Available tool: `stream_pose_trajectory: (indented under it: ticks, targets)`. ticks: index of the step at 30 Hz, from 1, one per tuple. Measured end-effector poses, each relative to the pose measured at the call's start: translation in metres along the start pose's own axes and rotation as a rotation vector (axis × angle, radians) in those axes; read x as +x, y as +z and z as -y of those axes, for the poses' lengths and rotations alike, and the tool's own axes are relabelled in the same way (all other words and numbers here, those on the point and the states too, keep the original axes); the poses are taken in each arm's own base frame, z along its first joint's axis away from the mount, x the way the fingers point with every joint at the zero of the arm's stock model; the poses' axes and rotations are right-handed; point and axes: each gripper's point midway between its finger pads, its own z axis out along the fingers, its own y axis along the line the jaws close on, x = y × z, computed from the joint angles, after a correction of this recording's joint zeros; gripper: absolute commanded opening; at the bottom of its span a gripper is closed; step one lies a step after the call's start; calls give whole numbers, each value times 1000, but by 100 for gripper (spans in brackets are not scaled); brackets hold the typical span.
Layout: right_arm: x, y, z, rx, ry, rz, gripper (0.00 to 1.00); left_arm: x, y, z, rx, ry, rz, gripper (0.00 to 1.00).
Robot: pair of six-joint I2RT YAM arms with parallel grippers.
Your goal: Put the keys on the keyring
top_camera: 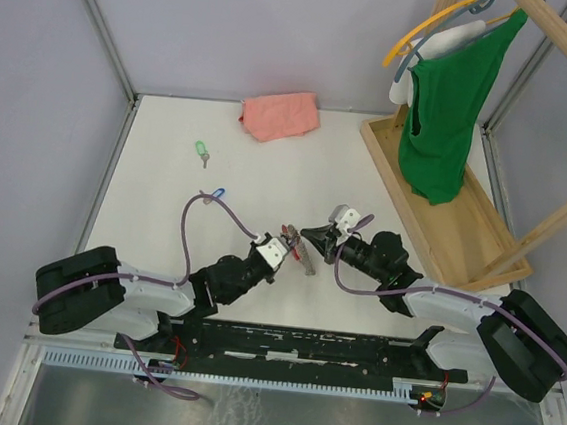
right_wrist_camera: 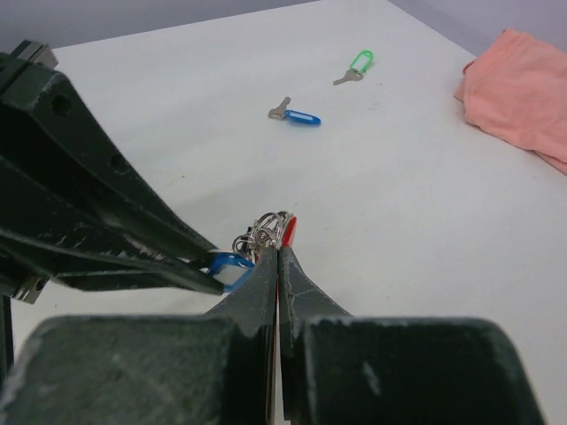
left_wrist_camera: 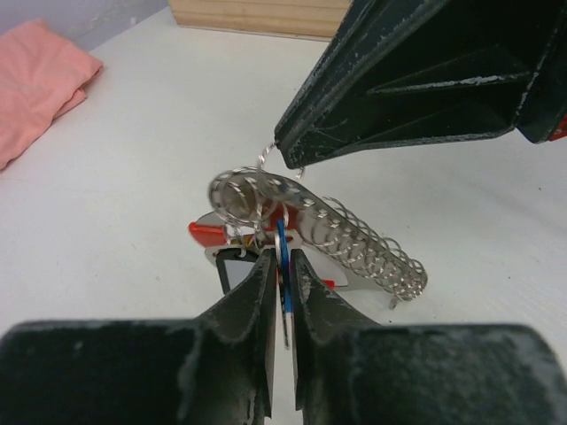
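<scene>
The keyring [left_wrist_camera: 241, 193], a bunch of silver rings with a coiled chain and a red tag, hangs just above the table between my two grippers. My right gripper [right_wrist_camera: 278, 251] is shut on it at a thin silver ring; in the top view it [top_camera: 311, 238] comes in from the right. My left gripper [left_wrist_camera: 282, 258] has its jaws nearly together on a blue-headed key [left_wrist_camera: 283, 252] right at the rings; the same key [right_wrist_camera: 227, 266] shows in the right wrist view. Two loose keys lie farther out on the table: a blue one [top_camera: 217, 194] and a green one [top_camera: 202, 151].
A folded pink cloth [top_camera: 280, 114] lies at the back of the table. A wooden rack base [top_camera: 443, 223] stands at the right, with a green garment [top_camera: 441, 117] hanging on a hanger over it. Grey walls close the table on three sides.
</scene>
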Motion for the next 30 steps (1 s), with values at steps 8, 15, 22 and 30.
stream_pose_trajectory:
  ticks: [8,15,22,30]
  targets:
    - [-16,-1,15,62,-58,59,1,7,-17,11,78,-1,14,48]
    - [-30,-8,15,44,-154,87,1,-33,-27,-5,112,-25,159,51]
    - [-21,-12,6,-26,-220,43,1,-47,-22,-26,206,3,211,51]
    - [-7,-15,-9,-119,-236,0,1,-61,-12,-23,380,48,244,50]
